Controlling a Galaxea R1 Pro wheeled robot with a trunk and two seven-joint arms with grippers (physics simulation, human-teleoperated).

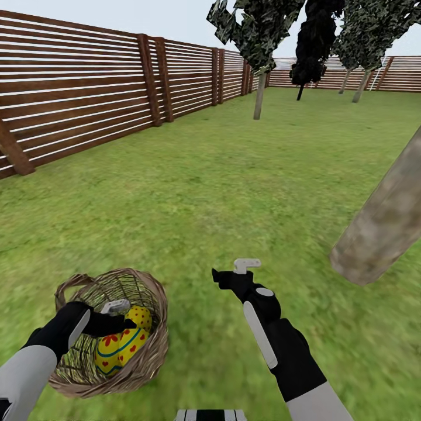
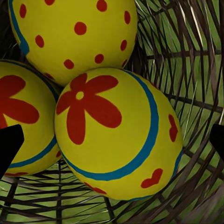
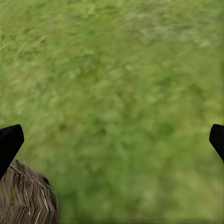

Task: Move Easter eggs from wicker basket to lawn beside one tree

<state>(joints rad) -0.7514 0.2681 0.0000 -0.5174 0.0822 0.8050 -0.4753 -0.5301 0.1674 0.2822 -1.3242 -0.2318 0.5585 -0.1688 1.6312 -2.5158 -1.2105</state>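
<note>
Tan wicker basket (image 1: 149, 351) at seven o'clock on the lawn (image 1: 234, 175) holds three Easter eggs (image 2: 116, 135), left gripper (image 1: 120, 316) spread wide above them, right gripper (image 1: 231, 272) open over grass at six o'clock

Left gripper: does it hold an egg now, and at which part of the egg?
Nothing is held. The left gripper is open inside the wicker basket, its fingers apart on either side of the flower egg, not touching it.
</note>
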